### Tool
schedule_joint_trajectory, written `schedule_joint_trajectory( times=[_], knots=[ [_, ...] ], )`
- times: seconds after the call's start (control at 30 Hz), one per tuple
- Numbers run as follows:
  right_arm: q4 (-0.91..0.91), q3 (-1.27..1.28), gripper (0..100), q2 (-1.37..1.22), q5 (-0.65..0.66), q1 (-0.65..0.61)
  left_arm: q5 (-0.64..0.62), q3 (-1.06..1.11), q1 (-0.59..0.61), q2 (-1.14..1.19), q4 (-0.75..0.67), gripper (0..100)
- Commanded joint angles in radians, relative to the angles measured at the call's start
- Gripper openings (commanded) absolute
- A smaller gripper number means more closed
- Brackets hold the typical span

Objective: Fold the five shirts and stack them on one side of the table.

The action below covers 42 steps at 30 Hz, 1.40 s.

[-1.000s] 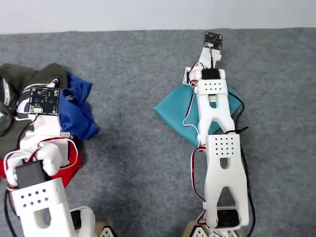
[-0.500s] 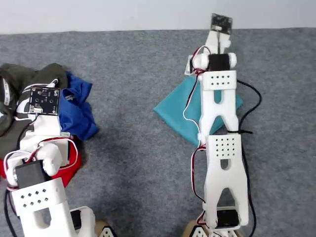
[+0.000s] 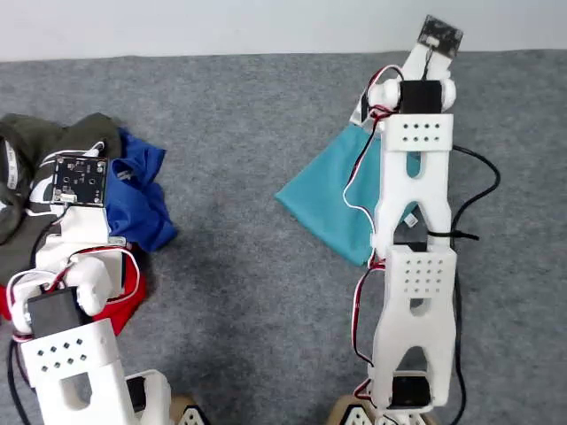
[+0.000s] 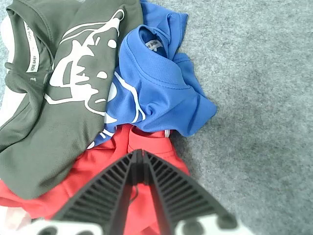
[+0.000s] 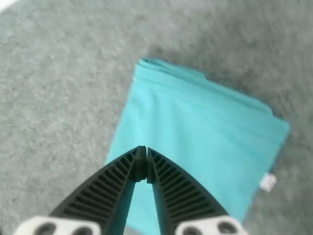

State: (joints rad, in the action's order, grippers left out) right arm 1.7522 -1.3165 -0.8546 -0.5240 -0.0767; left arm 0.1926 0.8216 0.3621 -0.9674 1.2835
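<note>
Risk of rucking folded teal shirt (image 3: 328,199), centre-right, with clenched empty right claw (image 5: 142,152) low over it (left claw (image 4: 142,155) clenched too).

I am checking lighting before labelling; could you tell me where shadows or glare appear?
High view: even, no glare on the teal shirt; left wrist view: soft shadow at the edge of the blue shirt; right wrist view: faint shadow along the teal shirt.

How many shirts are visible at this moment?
4: a folded teal shirt under the right arm; olive shirt, blue shirt and red shirt piled by the left arm. White fabric beneath may be a fifth.
</note>
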Motion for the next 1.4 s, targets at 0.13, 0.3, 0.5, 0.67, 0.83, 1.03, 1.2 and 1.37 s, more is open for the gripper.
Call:
schedule_joint_trajectory(
  times=[0.13, 0.3, 0.5, 0.67, 0.83, 1.03, 1.2, 1.37],
  knots=[
    [0.041, 0.462, 26.4, 0.328, -0.127, -0.010, 0.008, -0.015, 0.005, -0.011, -0.015, 0],
    [0.001, 0.551, 35.8, 0.334, -0.175, -0.028, 0.008, -0.015, 0.005, -0.009, -0.015, 0],
    [-0.064, 0.552, 35.8, 0.186, -0.226, -0.024, 0.008, -0.015, 0.005, -0.009, -0.015, 0],
    [-0.073, 0.549, 35.8, 0.107, -0.241, -0.024, 0.008, -0.013, 0.005, -0.011, -0.014, 0],
    [-0.147, 0.549, 35.8, 0.042, -0.238, -0.025, 0.006, -0.010, 0.005, -0.014, -0.014, 0],
    [-0.239, 0.549, 35.8, -0.028, -0.235, -0.025, 0.003, -0.008, 0.005, -0.014, -0.014, 0],
    [-0.289, 0.549, 35.7, -0.068, -0.233, -0.030, 0.003, -0.007, 0.005, -0.014, -0.014, 0],
    [-0.302, 0.549, 35.2, -0.085, -0.233, -0.031, 0.002, -0.007, 0.005, -0.014, -0.014, 0]
  ],
)
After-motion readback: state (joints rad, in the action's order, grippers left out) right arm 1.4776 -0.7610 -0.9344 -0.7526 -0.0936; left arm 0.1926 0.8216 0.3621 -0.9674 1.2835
